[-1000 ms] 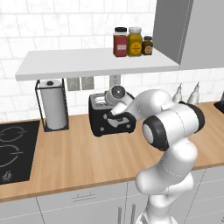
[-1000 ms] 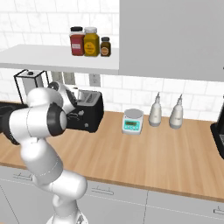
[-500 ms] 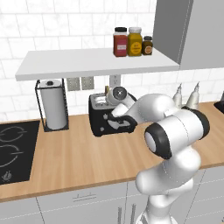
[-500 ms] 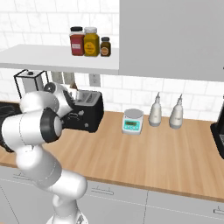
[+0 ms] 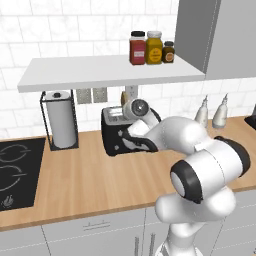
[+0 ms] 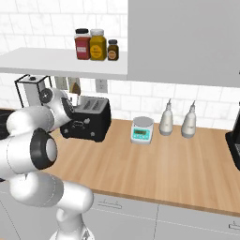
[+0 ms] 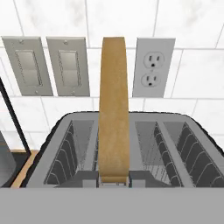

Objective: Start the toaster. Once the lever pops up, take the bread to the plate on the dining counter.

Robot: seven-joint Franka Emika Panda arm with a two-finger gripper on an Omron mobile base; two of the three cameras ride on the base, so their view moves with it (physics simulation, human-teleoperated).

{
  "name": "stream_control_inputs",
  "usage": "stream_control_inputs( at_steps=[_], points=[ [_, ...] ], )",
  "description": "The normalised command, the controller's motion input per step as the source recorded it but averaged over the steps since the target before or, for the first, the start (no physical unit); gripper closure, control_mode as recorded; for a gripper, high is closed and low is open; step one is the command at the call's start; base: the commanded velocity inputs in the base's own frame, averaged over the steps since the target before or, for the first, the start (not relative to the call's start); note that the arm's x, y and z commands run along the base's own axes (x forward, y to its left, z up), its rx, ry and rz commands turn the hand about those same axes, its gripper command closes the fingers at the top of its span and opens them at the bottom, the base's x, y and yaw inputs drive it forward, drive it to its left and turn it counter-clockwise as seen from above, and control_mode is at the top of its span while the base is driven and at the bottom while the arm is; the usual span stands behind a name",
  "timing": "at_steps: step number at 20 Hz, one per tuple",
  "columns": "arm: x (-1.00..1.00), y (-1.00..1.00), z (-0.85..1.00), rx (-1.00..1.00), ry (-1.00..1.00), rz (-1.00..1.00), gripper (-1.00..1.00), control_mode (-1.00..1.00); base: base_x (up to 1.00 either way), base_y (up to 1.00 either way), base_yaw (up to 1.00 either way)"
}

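The glossy black toaster (image 5: 116,134) stands on the wood counter against the tiled wall, also seen as the toaster (image 6: 88,119) from the right. My gripper (image 7: 113,178) is shut on the bread (image 7: 113,109). It holds the tan slice upright and edge-on over the toaster's (image 7: 175,144) four open slots. In the base views the gripper (image 5: 131,109) hovers at the toaster's top, and a bit of bread (image 6: 73,85) shows just above it. The plate and the dining counter are out of view.
A white shelf (image 5: 110,72) with spice jars (image 5: 150,47) hangs close above the toaster. A paper towel roll (image 5: 61,125) and a cooktop (image 5: 12,172) lie to the left. A kitchen scale (image 6: 142,130) and two bottles (image 6: 166,117) stand to the right.
The arm's elbow has swung lower and nearer the cameras. The hand stays over the toaster with the bread still in its grip.
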Motion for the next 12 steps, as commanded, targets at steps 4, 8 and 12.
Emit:
stream_control_inputs(
  at_steps=[4, 8, 12],
  points=[
    [-0.36, -0.02, 0.61, 0.0, 0.0, 0.0, 1.0, -1.0, 0.0, 0.0, 0.0],
    [-0.43, -0.13, 0.58, 0.0, 0.03, 0.0, 1.0, -1.0, 0.0, 0.0, 0.0],
    [-0.57, -0.39, 0.14, 0.0, 0.08, 0.0, 1.0, -1.0, 0.0, 0.0, 0.0]
  ],
)
